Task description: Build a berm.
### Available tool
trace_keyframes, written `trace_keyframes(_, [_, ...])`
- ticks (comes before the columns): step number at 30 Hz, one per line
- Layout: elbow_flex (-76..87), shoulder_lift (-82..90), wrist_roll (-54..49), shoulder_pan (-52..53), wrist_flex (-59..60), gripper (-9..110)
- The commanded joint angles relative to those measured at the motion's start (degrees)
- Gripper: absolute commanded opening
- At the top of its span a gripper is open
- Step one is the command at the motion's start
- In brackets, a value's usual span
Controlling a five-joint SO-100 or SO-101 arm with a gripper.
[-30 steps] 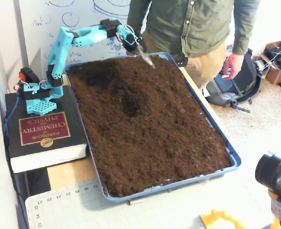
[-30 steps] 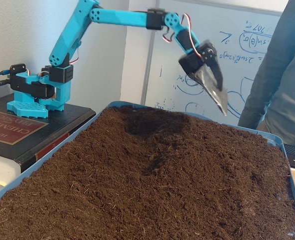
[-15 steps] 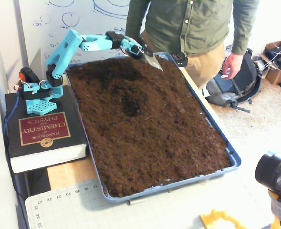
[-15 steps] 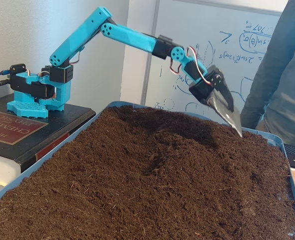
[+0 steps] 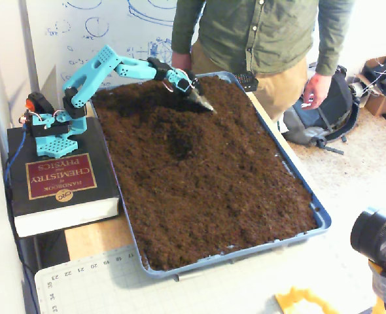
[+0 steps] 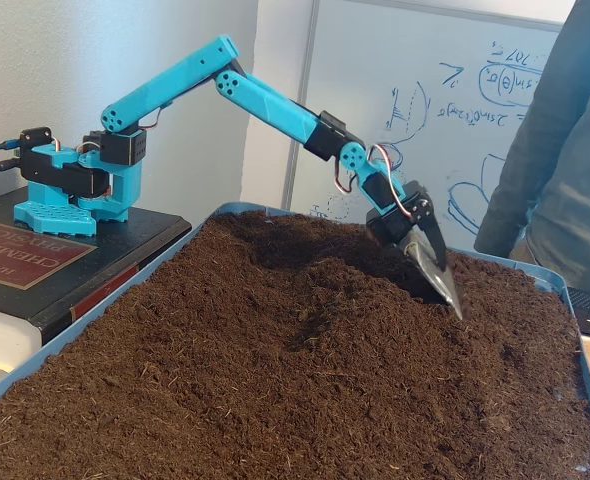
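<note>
Pincer (image 5: 205, 103) (image 6: 445, 290) carries a metal scoop blade; tip touches the soil (image 5: 206, 176) near the tray's (image 5: 320, 216) far edge. Open or closed: cannot tell, blade hides the jaws. Berm (image 6: 325, 255): low soil ridge just left of pincer in the low fixed view. Dark hollow (image 5: 180, 140) lies nearer the camera.

A scribbled whiteboard (image 5: 114, 26) backs the arm and tray.

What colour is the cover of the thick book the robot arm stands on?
Black, with a dark red title panel and gold lettering; the book shows best in the fixed view from above.
</note>
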Motion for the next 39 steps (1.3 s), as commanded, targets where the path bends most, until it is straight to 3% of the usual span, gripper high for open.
trace_keyframes(1, [-3.96,1.41,0.35,-1.14,-1.67,1])
trace_keyframes(17, [0.70,-4.39,0.53,-1.76,-0.79,1])
trace_keyframes(31, [19.42,10.28,1.49,-4.22,-0.44,1])
trace_keyframes(39, [16.35,14.94,5.62,-5.54,18.28,1])
